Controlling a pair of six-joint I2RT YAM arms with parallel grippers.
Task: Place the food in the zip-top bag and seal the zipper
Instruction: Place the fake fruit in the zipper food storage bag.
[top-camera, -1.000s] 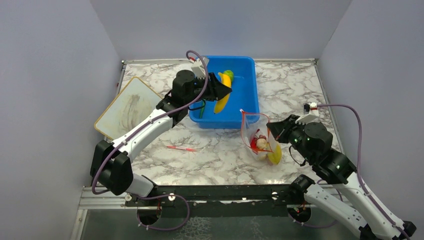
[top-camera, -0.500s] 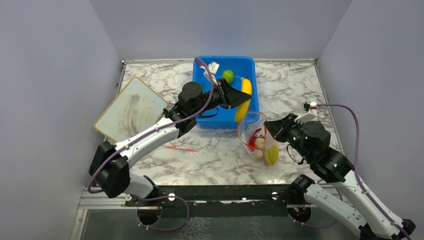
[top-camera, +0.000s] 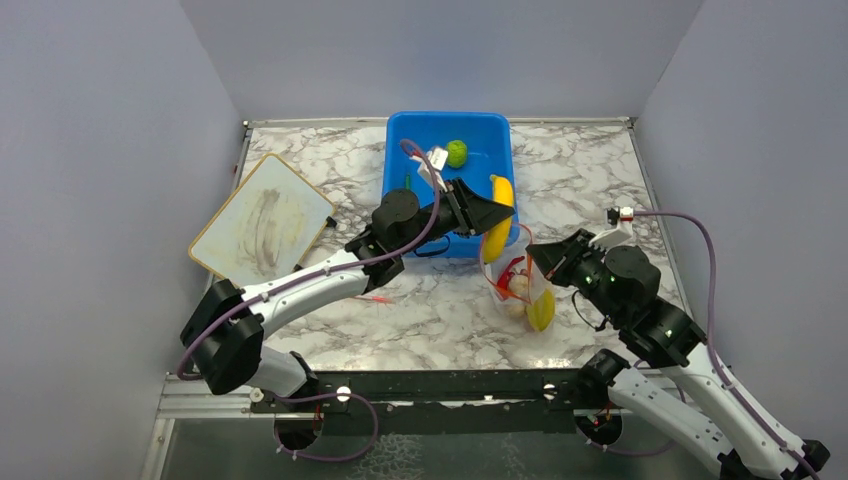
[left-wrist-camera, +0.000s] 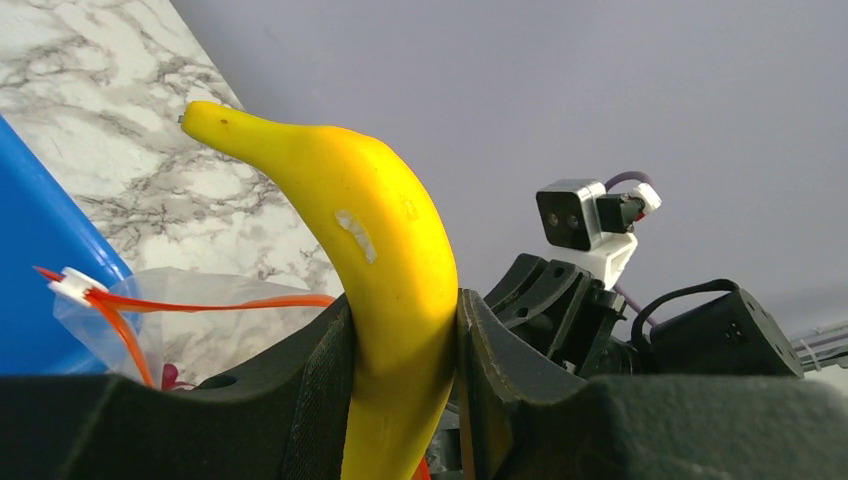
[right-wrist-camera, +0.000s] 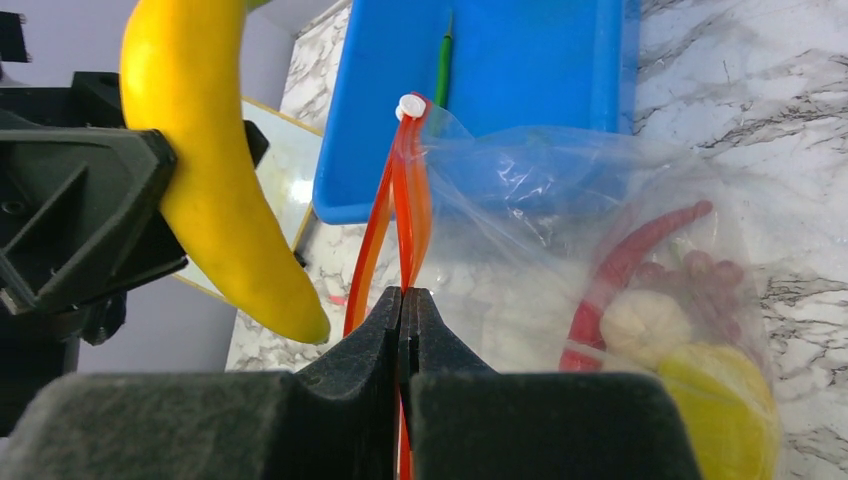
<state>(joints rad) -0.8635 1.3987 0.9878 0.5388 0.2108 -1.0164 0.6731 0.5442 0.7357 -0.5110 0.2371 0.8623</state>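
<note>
While zipper (right-wrist-camera: 400, 215) is clamped by right gripper (right-wrist-camera: 405, 300) | bag (right-wrist-camera: 520, 195): chili (right-wrist-camera: 622, 268), garlic (right-wrist-camera: 645, 320) contained | banana (left-wrist-camera: 390, 260) clamped by left gripper (left-wrist-camera: 400, 345) | tub (top-camera: 440, 130): lime (top-camera: 456, 153)

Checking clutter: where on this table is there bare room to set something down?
Bare marble: right of the blue tub to the back-right corner; between tub and board at back left; the front edge left of the bag. Crowded at the tub's front-right corner, where the left claw, holding the banana, meets the right claw pinching the bag.
</note>
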